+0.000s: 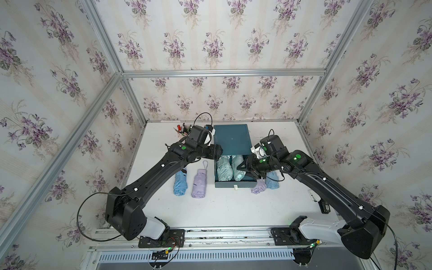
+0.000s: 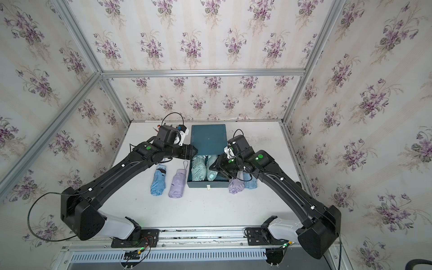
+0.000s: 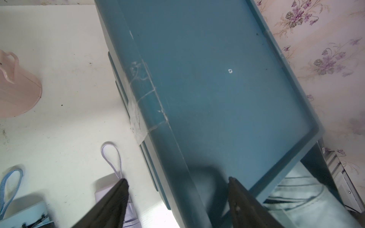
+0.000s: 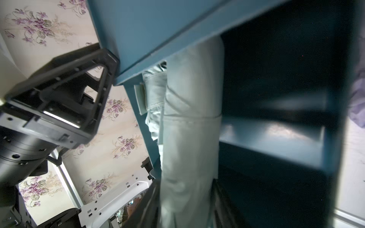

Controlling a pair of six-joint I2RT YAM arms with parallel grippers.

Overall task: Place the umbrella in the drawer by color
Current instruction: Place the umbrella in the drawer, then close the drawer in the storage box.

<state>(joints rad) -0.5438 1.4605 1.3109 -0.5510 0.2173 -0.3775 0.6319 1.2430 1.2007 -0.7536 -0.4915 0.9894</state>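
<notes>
A teal drawer [image 1: 235, 184] stands pulled out from its cabinet [image 1: 231, 139] at the back of the table. Two mint-green folded umbrellas [image 1: 224, 169] lie side by side in it. My right gripper [image 1: 245, 171] reaches into the drawer, its fingers closed on the right mint umbrella [image 4: 189, 118]. Over the cabinet's left top edge my left gripper [image 3: 177, 182] hangs open and holds nothing. A blue umbrella [image 1: 180, 184] and a lilac umbrella [image 1: 199, 183] lie left of the drawer.
Right of the drawer, partly under my right arm, lie another lilac umbrella [image 1: 259, 187] and another blue one [image 1: 272, 182]. A pen holder [image 1: 183, 131] stands at the back left, and a small black device [image 1: 325, 205] near the right edge. Clear tape [image 3: 138, 110] marks the cabinet's side.
</notes>
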